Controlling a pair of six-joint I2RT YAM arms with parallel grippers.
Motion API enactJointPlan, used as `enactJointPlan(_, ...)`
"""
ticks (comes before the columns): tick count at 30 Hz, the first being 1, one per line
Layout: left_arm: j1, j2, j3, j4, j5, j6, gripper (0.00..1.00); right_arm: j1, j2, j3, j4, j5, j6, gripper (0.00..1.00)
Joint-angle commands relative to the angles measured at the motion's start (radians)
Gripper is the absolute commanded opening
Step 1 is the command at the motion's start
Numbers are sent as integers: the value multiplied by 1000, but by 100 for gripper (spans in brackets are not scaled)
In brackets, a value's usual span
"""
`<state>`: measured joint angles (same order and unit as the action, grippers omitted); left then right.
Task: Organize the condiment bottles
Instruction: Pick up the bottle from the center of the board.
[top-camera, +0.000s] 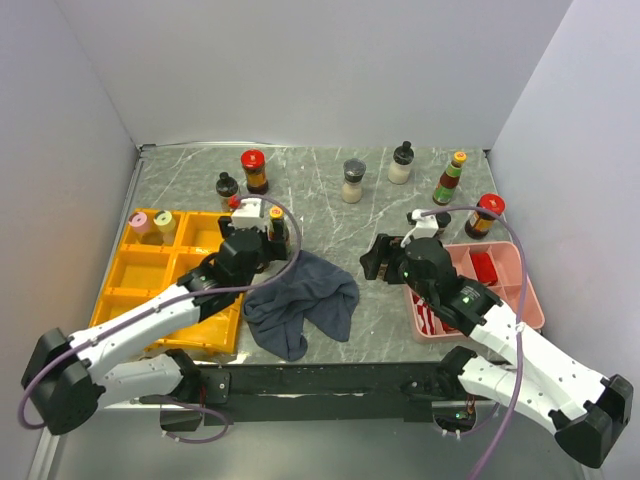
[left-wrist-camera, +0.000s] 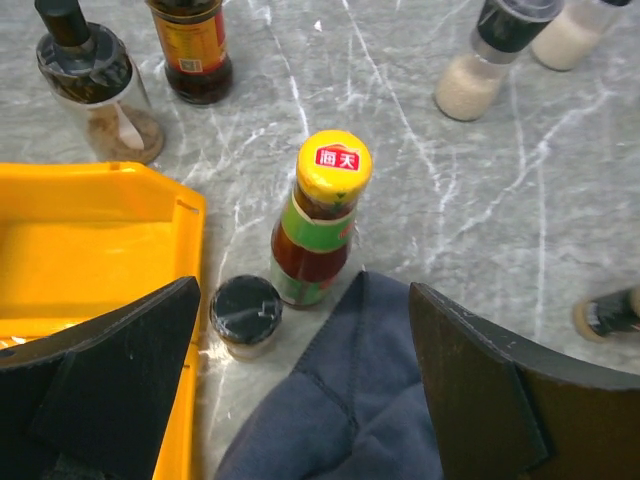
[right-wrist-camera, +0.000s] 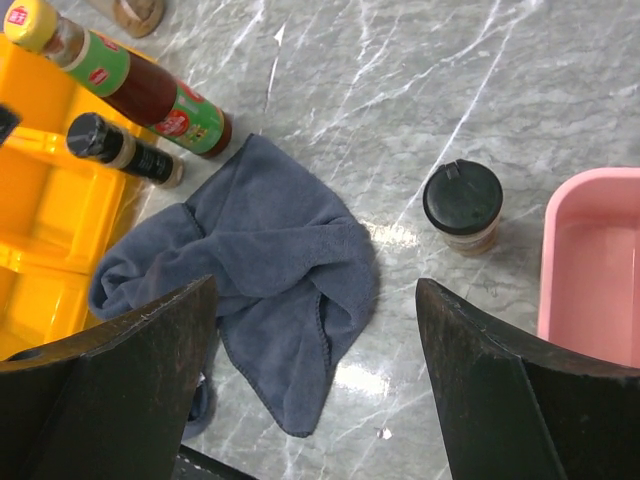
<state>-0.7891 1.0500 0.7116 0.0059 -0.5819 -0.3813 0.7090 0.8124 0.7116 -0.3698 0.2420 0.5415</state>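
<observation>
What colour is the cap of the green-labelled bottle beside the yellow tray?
Yellow cap with a red logo; clearest in the left wrist view.

Glossy veined marble-look tabletop (left-wrist-camera: 450, 220), soft matt grey cloth (right-wrist-camera: 270, 270), shiny yellow plastic tray (left-wrist-camera: 90, 240), glass sauce bottle (left-wrist-camera: 318, 228)

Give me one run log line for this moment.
left jaws open, facing yellow-capped bottle | right jaws open, facing black-lidded jar | held: nothing | cloth: crumpled

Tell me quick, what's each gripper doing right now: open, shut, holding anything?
Left gripper: open, holding nothing; the yellow-capped bottle stands free ahead of it.
Right gripper: open, holding nothing, above the grey cloth.
</observation>
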Motion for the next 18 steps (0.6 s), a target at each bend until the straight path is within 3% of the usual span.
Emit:
enactJointPlan(1, -1, 77, 69, 112, -68, 67, 85, 3, -35, -8, 68, -18, -41, 88)
enactJointPlan(9, -1, 203, 111, 235, -173, 143, 75, 3, -97, -30, 94, -10, -78, 88)
enactJointPlan(18, 39, 332, 167, 256, -88, 101, 64, 3, -144, -41, 108, -17, -97, 89)
